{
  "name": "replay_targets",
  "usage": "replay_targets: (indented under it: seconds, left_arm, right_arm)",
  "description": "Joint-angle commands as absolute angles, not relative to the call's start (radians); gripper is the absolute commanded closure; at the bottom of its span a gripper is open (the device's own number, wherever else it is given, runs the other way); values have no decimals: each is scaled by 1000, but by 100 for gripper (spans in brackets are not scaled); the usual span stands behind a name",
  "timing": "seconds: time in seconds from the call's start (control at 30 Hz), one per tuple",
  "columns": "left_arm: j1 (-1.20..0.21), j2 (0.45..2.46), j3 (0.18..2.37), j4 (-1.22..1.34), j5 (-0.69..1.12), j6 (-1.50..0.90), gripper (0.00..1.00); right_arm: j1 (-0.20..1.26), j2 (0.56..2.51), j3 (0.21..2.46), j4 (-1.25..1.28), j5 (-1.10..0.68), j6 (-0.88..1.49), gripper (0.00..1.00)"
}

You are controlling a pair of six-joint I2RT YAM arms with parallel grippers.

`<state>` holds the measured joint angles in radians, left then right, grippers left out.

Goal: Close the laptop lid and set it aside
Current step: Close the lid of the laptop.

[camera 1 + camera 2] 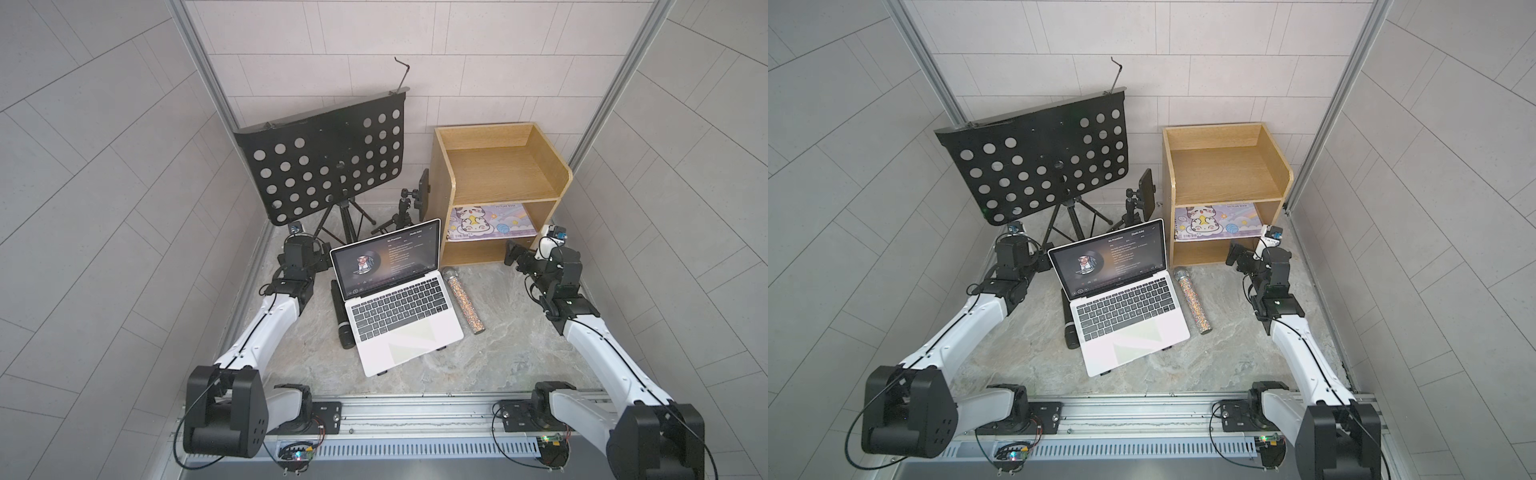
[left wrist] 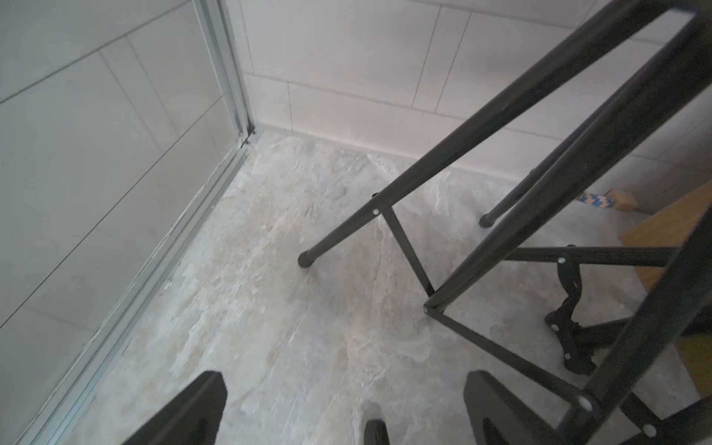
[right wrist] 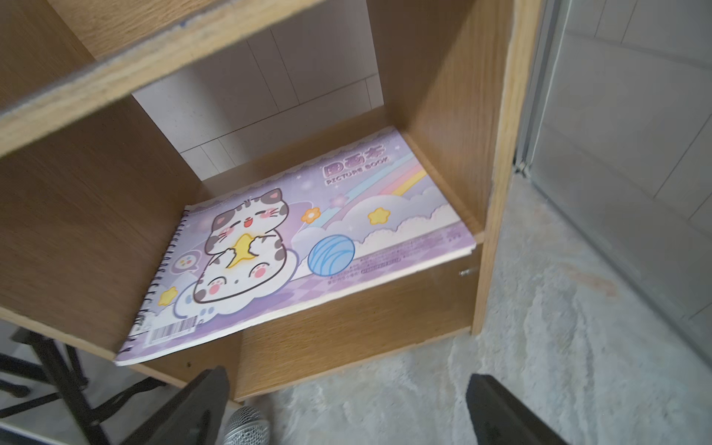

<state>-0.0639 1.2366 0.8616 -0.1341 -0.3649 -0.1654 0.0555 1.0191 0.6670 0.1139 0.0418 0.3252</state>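
the laptop (image 1: 399, 316) sits near the middle of the tabletop (image 1: 519, 365), propped at a slant on a black stand (image 1: 441, 347) whose feet peek out under its front edge. the lid (image 1: 386, 259) is open, screen lit, its top edge toward the back edge of the tabletop. nothing has hold of it. the left fingers (image 2: 192, 408) are spread wide and empty near the back left corner, among the legs of the music stand (image 1: 328, 162). the right fingers (image 3: 192, 404) are just as wide and empty near the right edge, facing the wooden shelf (image 1: 440, 174).

closing has not begun, so the risks are all ahead. a push on the lid from behind could, i think, slide the laptop down the stand or tip it off, since it rests on a slope. a black microphone (image 1: 343, 316) lies just beside its left side and a glitter microphone (image 1: 463, 301) just beside its right, and a sideways nudge would likely roll either one. the left arm could snag a stand leg on its way out. letting the lid drop freely might slam it.
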Motion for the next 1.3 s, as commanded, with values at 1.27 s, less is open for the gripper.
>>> replay_targets:
  seconds: [1.27]
  left_arm:
    - [-66, 1043, 1355, -1109, -198, -326, 0]
  right_arm:
    - [241, 952, 726, 126, -520, 644, 0]
